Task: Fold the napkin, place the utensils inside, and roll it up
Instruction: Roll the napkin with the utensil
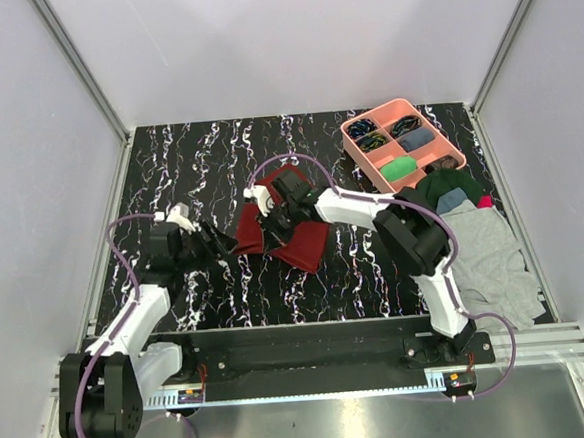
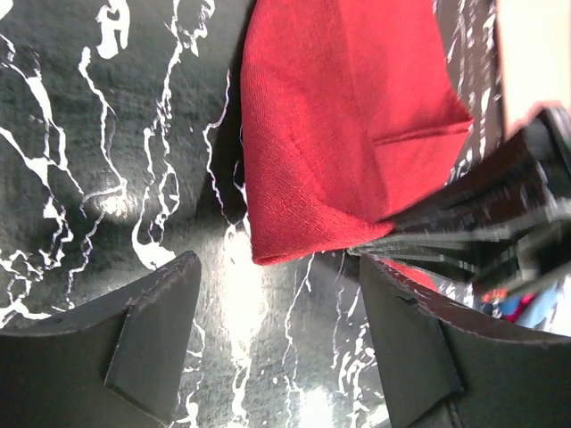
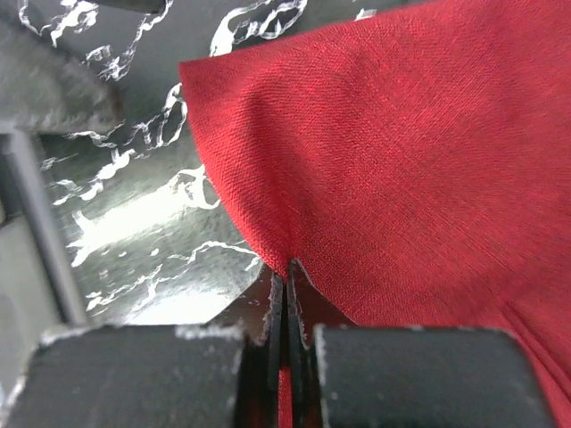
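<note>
the fold looks only partly made: the napkin (image 1: 309, 243) lies bunched and doubled over near the middle of the marbled table (image 1: 188, 166), with one layer's hem showing across another in the left wrist view, not yet a tidy shape. the right gripper (image 3: 287, 287) is clenched on the napkin's edge, fingers pinched tight on the cloth. the left gripper (image 2: 278, 276) hovers just beside the cloth's near corner, fingers spread and grasping nothing. no utensils show in any view, so by my reckoning placing them and rolling are both left to do. a pink tray (image 1: 377, 112) of small items sits at the far right, and a clothes pile (image 1: 485, 251) lies near the right arm, well apart from the napkin. the two grippers work close together, which could crowd the next fold.
</note>
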Controlling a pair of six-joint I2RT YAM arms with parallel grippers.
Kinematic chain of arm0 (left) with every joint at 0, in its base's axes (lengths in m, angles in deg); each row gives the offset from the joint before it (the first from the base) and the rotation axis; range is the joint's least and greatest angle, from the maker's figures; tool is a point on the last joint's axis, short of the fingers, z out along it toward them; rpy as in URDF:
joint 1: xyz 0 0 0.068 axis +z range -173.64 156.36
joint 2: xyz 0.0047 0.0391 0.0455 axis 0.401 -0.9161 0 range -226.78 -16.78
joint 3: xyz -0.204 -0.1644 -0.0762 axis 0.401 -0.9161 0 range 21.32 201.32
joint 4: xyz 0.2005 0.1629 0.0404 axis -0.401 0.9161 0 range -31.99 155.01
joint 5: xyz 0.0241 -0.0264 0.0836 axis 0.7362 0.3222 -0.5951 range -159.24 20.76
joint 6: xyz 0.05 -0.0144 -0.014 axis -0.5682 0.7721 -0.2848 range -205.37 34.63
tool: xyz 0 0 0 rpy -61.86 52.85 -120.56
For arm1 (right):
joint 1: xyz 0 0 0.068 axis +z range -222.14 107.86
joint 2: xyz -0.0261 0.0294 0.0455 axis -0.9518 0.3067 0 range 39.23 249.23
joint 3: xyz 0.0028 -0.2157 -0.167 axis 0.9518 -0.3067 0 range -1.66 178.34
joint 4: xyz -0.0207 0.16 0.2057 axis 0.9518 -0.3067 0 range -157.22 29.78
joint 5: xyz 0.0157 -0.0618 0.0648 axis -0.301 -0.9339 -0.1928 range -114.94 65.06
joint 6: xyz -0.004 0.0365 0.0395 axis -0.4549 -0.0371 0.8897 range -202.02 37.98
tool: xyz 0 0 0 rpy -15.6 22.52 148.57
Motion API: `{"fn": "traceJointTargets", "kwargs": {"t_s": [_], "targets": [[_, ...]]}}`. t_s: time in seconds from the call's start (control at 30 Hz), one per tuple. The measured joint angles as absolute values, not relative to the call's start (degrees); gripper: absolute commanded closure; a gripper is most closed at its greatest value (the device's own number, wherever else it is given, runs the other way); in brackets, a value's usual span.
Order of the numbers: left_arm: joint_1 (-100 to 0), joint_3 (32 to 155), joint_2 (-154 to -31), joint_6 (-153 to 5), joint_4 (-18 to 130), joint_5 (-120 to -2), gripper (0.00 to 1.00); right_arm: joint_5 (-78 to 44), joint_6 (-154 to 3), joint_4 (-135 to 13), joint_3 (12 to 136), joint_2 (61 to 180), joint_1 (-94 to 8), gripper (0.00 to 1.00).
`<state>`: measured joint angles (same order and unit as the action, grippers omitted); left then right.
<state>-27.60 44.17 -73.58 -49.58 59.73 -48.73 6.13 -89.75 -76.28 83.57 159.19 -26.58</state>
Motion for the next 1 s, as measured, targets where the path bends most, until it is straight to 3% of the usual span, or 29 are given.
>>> {"fn": "traceJointTargets", "kwargs": {"t_s": [0.37, 0.77, 1.0], "targets": [[-31.89, 44.19, -76.29, -51.79, 60.93, -54.06, 0.25, 22.61, -85.79, -86.07, 91.59, 170.14, -31.49, 1.0], [-31.89, 44.43, -88.66, -46.76, 51.27, -51.05, 0.25, 24.91, -85.6, -88.06, 92.99, 171.46, -32.19, 1.0], [-31.89, 41.57, -86.76, -41.19, 42.79, -50.37, 0.21, 25.39, -85.6, -88.41, 92.99, 171.67, -32.22, 1.0]]}}
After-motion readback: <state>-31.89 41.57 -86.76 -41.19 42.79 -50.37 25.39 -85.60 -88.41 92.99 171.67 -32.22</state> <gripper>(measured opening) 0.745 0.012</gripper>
